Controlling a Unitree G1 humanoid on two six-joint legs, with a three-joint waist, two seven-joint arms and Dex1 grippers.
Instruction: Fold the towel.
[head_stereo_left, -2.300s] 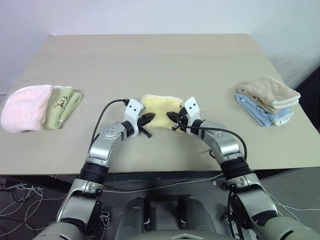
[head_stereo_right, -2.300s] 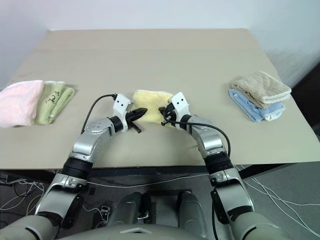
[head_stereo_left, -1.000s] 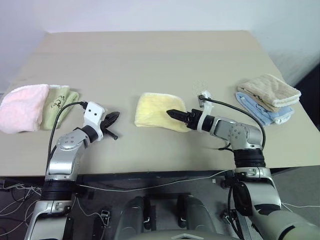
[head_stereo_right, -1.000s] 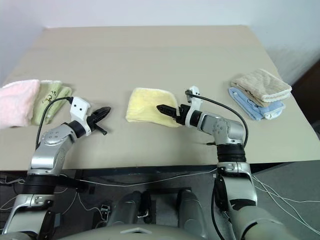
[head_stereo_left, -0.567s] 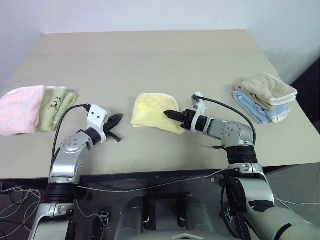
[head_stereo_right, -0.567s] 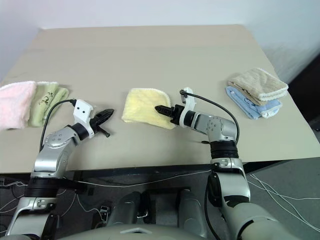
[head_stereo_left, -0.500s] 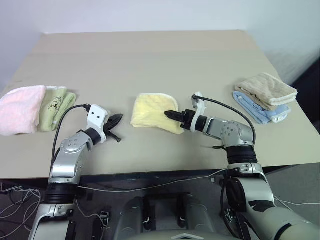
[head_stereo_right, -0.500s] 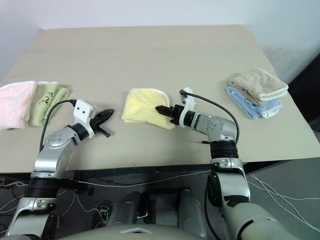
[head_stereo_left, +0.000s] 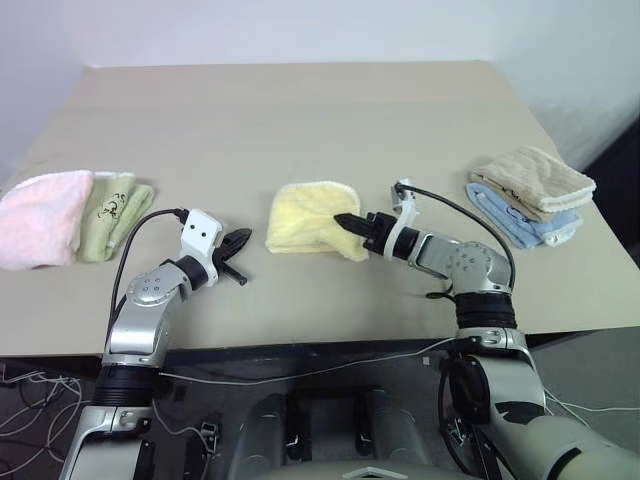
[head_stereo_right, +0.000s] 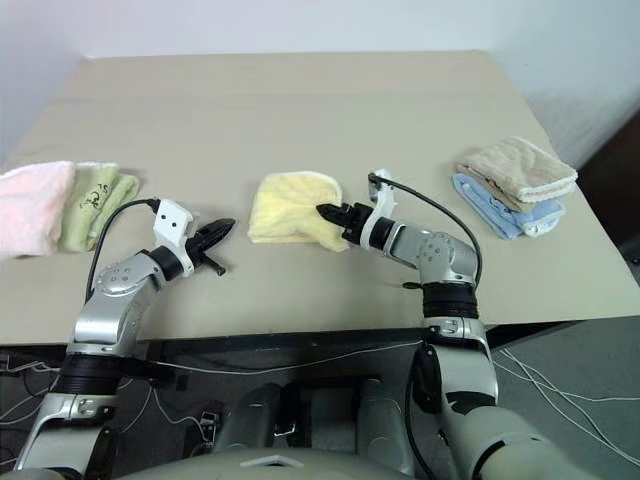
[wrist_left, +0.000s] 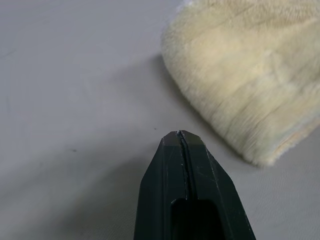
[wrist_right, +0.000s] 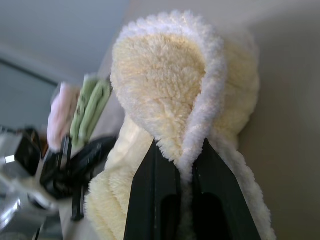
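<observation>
Beige table (head_stereo_left: 300, 110), right claw (head_stereo_left: 345, 221) pinching the folded yellow towel (head_stereo_left: 305, 215), left claw (head_stereo_left: 240, 240) pressed together beside it

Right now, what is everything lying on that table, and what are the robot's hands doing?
towel: one, pale yellow, table middle, right edge lifted.
pink towel: one, pink, table's left edge.
green towel: one, green, folded, beside the pink one.
tan towel: one, tan, folded, table's right side, on the blue towel.
blue towel: one, light blue, beneath it.
table: one, beige.
left gripper: black, shut, empty, left of the towel.
right gripper: black, shut on the towel's edge.
</observation>
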